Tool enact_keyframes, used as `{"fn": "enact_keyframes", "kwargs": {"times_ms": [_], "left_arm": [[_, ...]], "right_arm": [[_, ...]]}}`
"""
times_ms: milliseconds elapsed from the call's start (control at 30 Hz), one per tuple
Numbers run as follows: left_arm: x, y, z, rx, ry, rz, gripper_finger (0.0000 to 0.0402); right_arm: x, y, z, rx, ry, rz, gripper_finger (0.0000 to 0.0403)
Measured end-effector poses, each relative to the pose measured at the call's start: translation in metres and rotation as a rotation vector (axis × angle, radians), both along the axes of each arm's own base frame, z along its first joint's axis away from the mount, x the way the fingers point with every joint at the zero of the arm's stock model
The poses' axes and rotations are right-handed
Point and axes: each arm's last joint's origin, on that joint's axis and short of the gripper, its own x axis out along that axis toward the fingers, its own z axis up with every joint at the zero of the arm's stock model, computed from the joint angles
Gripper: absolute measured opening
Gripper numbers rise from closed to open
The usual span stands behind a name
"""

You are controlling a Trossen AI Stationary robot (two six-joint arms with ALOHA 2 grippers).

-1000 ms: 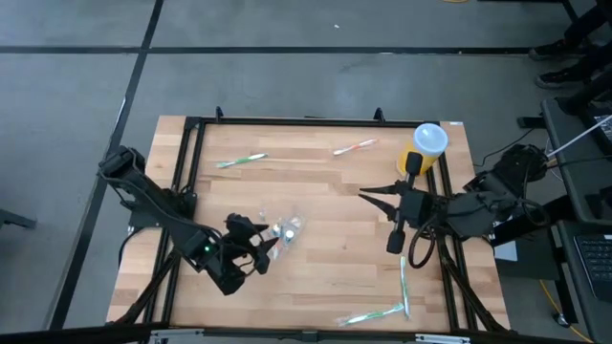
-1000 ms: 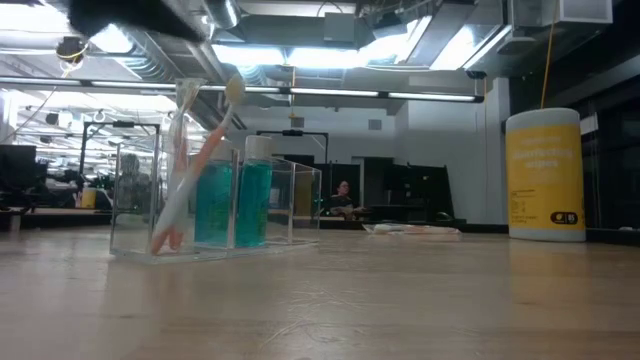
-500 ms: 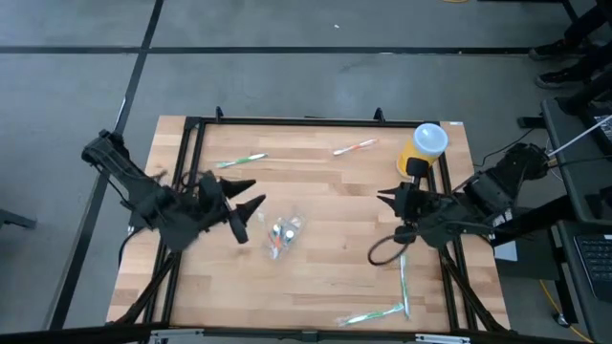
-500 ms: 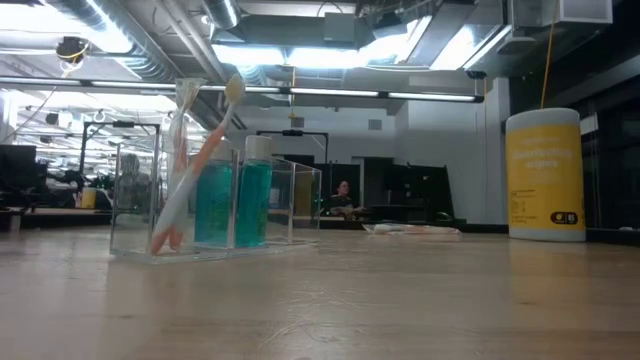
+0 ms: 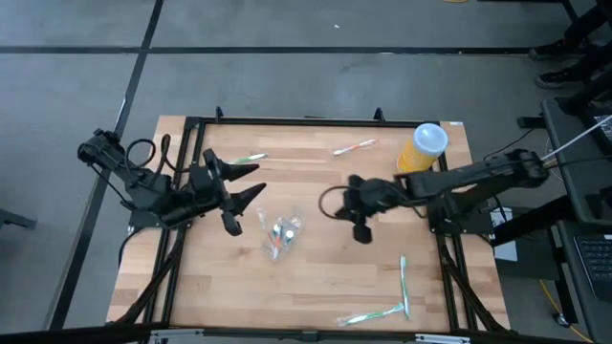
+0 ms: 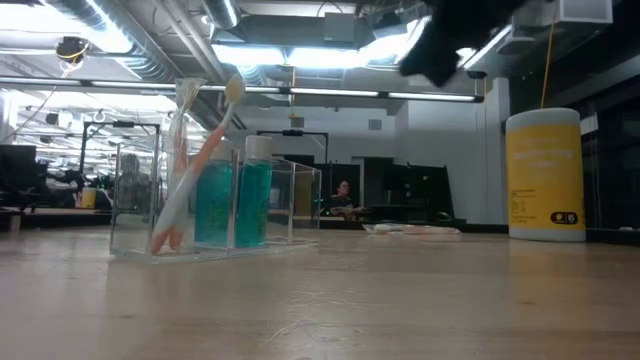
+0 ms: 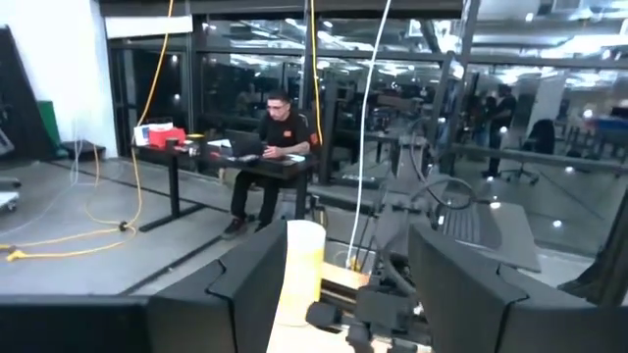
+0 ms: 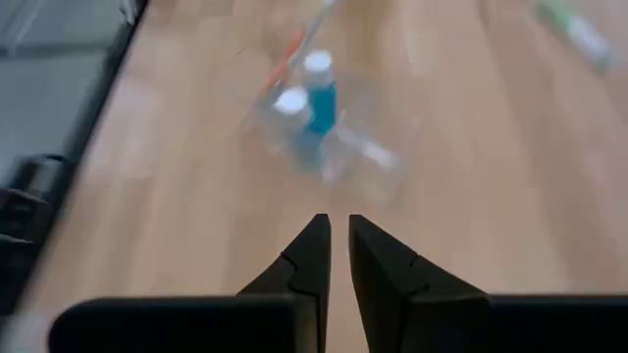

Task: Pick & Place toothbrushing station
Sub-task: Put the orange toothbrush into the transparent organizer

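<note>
A clear organizer (image 5: 282,234) stands left of the table's middle. It holds two teal bottles (image 6: 232,200) and an orange toothbrush (image 6: 200,160) that leans in a compartment, head up. The organizer also shows in the right wrist view (image 8: 319,118). My left gripper (image 5: 244,186) is open and empty, on the organizer's far-left side and apart from it. Its fingers stand wide apart in the left wrist view (image 7: 343,284). My right gripper (image 5: 349,204) is shut and empty above the table's middle. It points at the organizer from the right, as the right wrist view (image 8: 337,227) shows.
Loose toothbrushes lie on the table: a green one (image 5: 241,160) at far left, a pink one (image 5: 355,146) at far middle, and two green ones (image 5: 404,282) (image 5: 371,314) at near right. A yellow canister (image 5: 426,145) stands at far right. My right arm (image 6: 440,45) shows dark overhead.
My left gripper has gone from the organizer's near side toward the table's far edge, away from the organizer. My right gripper has swung from the table's right side toward its left, toward the organizer. The organizer and the orange toothbrush have stayed in place.
</note>
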Motion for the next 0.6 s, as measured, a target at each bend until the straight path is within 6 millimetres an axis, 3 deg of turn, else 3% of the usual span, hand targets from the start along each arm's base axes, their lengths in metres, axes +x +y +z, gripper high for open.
{"fn": "enact_keyframes", "kwargs": {"times_ms": [133,267,367,433,533,600], "left_arm": [[0.000,0.000,0.000,0.015,0.006,-0.003,0.0208],[0.000,0.002,0.003,0.028,-0.004,0.009,0.0206],[-0.001,0.003,0.005,0.033,-0.011,0.027,0.0206],[-0.002,0.004,0.005,0.028,-0.012,0.048,0.0205],[-0.002,0.004,0.005,0.008,-0.018,0.078,0.0205],[-0.001,0.004,0.005,-0.002,-0.018,0.099,0.0205]], "right_arm": [[0.037,-0.026,0.020,-0.187,0.051,0.071,0.0043],[0.060,-0.086,0.025,-0.226,0.344,-0.017,0.0043],[0.064,-0.135,0.021,-0.183,0.585,-0.107,0.0043],[0.066,-0.161,0.021,-0.169,0.658,-0.127,0.0043],[0.069,-0.191,0.019,-0.139,0.657,-0.169,0.0043],[0.068,-0.215,0.015,-0.044,0.620,-0.300,0.0043]]}}
